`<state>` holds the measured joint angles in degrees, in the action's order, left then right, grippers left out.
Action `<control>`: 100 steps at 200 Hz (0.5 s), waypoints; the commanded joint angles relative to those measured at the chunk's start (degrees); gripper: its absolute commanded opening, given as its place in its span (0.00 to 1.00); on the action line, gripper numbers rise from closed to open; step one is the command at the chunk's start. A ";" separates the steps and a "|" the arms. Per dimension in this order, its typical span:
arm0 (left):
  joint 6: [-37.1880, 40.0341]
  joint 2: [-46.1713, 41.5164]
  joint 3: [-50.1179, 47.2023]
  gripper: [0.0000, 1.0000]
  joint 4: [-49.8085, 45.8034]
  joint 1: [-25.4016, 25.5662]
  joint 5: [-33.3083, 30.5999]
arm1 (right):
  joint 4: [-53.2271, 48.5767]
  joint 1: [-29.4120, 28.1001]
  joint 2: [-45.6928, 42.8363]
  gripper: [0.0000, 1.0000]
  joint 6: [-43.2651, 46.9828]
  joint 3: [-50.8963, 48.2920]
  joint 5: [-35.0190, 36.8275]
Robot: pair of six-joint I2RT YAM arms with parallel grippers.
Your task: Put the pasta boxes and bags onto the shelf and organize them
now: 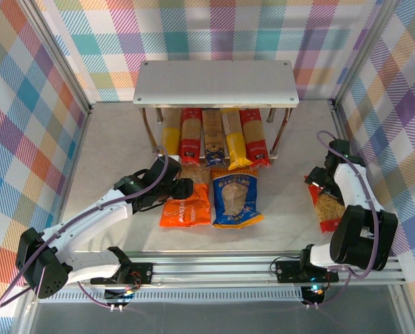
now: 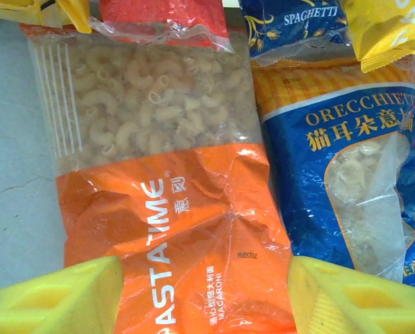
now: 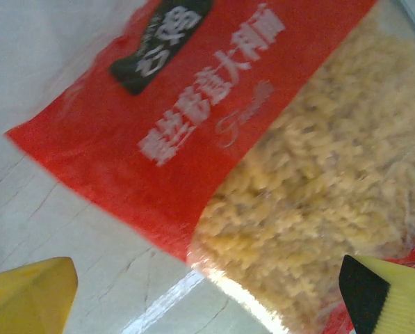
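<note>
Right gripper [image 3: 204, 285] spread wide straight above the red bag [image 3: 263, 139], whose length slants across its jaws on the worktop [image 3: 61, 202]; the shelf [image 1: 216, 82] stands well ahead and left. Left gripper [image 2: 200, 278], also parted, hangs over the orange bag's [image 2: 179, 229] near end.

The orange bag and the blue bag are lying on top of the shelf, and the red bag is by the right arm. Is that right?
No. The orange bag and the blue bag lie on the table in front of the shelf, not on top of it, as the top external view shows. The red bag is by the right arm.
</note>
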<state>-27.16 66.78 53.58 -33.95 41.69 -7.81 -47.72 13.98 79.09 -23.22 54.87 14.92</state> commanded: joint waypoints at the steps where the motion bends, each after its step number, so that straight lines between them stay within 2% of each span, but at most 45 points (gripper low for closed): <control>1: 1.06 -1.24 -0.86 0.64 -0.49 -0.89 -0.76 | 2.29 2.72 0.71 0.99 0.18 -0.19 -1.80; 46: 1.08 -1.10 -0.27 0.64 -0.67 -1.04 -0.54 | 4.71 6.59 3.80 0.99 0.27 -0.22 -3.47; 77: 1.16 -1.63 0.16 0.64 -1.63 -1.05 -1.01 | 6.09 7.24 8.06 0.99 0.54 -0.48 -5.01; 100: 1.33 -2.26 0.32 0.64 -2.27 -1.17 -1.44 | 7.65 7.40 11.23 0.99 1.32 -1.14 -11.61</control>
<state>-27.14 66.35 53.58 -34.44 41.32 -8.23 -42.00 21.02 87.81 -23.05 54.83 10.41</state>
